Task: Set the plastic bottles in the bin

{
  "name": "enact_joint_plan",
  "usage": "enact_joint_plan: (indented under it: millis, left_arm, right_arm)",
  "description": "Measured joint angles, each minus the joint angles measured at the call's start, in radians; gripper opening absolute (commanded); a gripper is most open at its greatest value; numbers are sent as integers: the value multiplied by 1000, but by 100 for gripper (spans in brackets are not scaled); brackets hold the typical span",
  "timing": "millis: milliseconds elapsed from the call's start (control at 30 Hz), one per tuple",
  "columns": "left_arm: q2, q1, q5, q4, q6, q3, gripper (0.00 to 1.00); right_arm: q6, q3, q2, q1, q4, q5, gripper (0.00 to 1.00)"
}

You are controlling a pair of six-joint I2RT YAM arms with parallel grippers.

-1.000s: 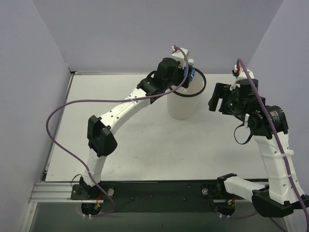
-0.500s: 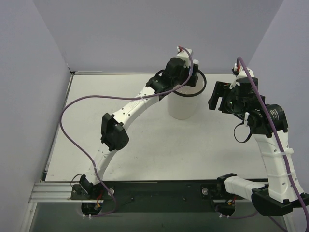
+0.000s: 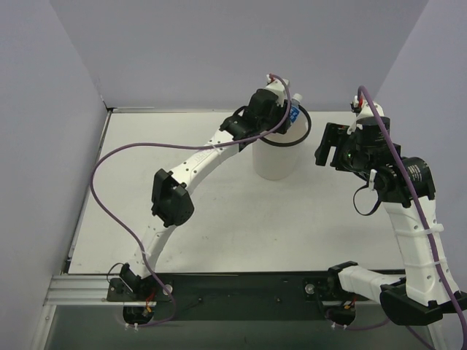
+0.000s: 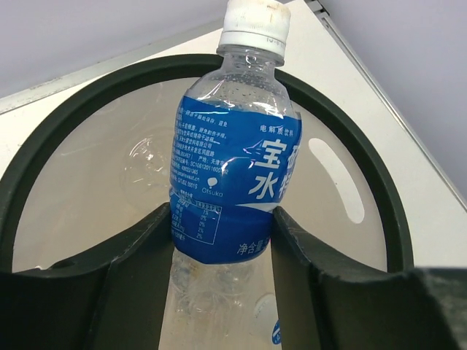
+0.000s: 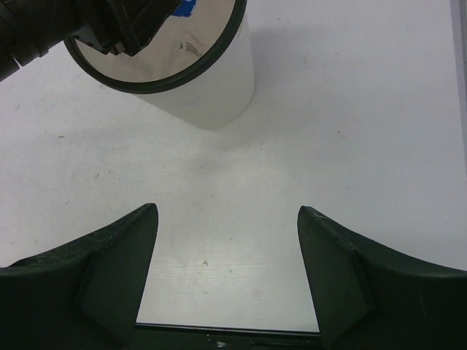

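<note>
**Bottle with blue label (image 4: 233,168) held over the bin (image 3: 273,162), likely the last to go in**

Seen from above, the left gripper (image 3: 283,111) reaches over the bin, which stands upright toward the back of the worktop (image 3: 233,219). Its wrist view shows both fingers pinching the bottle with blue label around its lower body, directly above the black-rimmed mouth. Inside, at least one clear bottle (image 4: 142,157) appears to lie on the bottom; a second is hard to confirm. The right gripper (image 5: 226,211) hangs spread and empty, apart from the bin. No bottles show on the worktop, so only this release seems left.
</note>
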Motion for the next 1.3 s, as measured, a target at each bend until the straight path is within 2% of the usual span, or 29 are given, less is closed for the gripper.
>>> enact_joint_plan:
  millis: [400,633,700,733,867,967,1100,1300]
  left_arm:
    - [-153,1,16,35,93,-204,43]
    - [-288,1,10,334,146,-488,44]
    - [-311,1,7,439,148,-563,47]
    - [-325,1,6,494,148,-609,58]
    - [-369,2,-5,626,140,-748,76]
    - [-379,2,-11,629,127,-764,83]
    - [-393,2,-26,605,120,-753,84]
    - [-397,3,-51,473,119,-628,84]
  right_arm:
    - [0,0,0,0,0,0,72]
    - [0,0,0,0,0,-1,72]
    - [0,0,0,0,0,-1,72]
    - [0,0,0,-1,0,-2,72]
    - [0,0,0,-5,0,-2,72]
    - [0,0,0,-5,0,-5,72]
    - [1,8,12,-5,-2,-10,72]
    - [11,71,89,-5,-2,-26,72]
